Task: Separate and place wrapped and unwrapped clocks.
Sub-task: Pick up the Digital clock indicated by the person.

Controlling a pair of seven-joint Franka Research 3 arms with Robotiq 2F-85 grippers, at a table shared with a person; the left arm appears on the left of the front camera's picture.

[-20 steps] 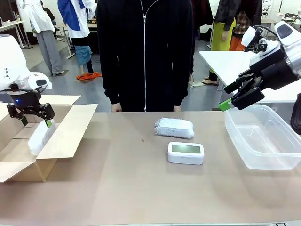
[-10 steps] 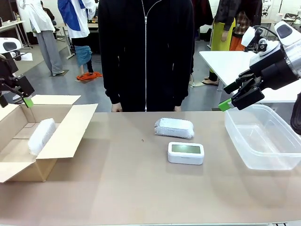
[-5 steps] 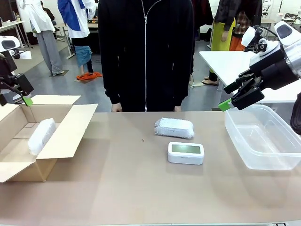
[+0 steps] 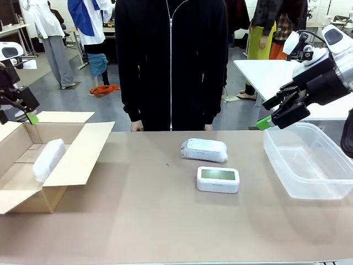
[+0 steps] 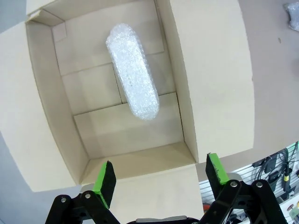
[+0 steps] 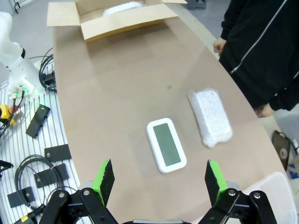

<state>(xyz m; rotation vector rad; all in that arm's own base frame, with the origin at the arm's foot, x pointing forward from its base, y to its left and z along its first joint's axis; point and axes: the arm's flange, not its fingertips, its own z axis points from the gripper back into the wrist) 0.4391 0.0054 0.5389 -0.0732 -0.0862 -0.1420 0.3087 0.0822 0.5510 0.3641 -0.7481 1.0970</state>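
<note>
Hovering the splayed, empty left gripper (image 5: 159,176) over the left-edge cardboard box (image 5: 212,70) housing one bubble-wrapped clock (image 5: 133,77), poising the likewise open, empty right gripper (image 6: 159,179) by the clear tub (image 4: 331,187), presumably for the mid-table digital clock (image 4: 218,179).

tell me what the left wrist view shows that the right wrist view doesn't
Left wrist, not right wrist: the open left end effector above the cardboard box, looking straight down at its floor flaps. Right wrist, not left wrist: the open right end effector, the bare clock face up, the loose wrapped bundle seen whole, a person's hand at the table edge. Shared: the box with the other wrapped bundle lying in it, and the brown table.
</note>
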